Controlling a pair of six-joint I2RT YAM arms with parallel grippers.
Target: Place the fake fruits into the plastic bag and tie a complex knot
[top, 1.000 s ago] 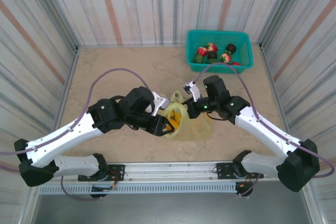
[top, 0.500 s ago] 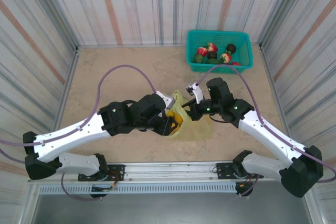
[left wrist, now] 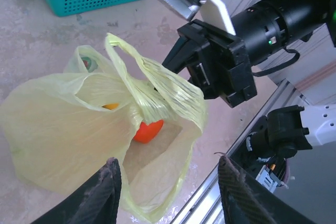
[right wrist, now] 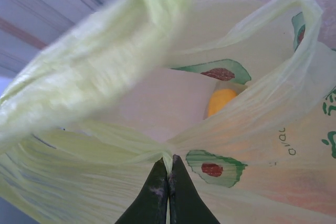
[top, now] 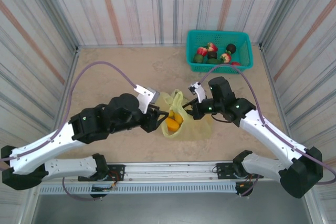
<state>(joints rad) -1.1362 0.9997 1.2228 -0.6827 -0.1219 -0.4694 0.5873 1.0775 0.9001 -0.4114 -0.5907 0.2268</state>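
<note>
Holding orange and yellow fake fruits (top: 173, 123), the plastic bag (top: 188, 128) sags mid counter (top: 115, 72); right jaws clench its rim, left jaws hang released at nine o'clock. Loading seems done: next, the knot; more fruit stays in the teal mesh basket (top: 220, 67) at one o'clock.

White links (top: 47, 148), black joints (top: 126, 109), lilac cables (top: 105, 64); seemingly a green light (left wrist: 270, 41) on the right wrist
</note>
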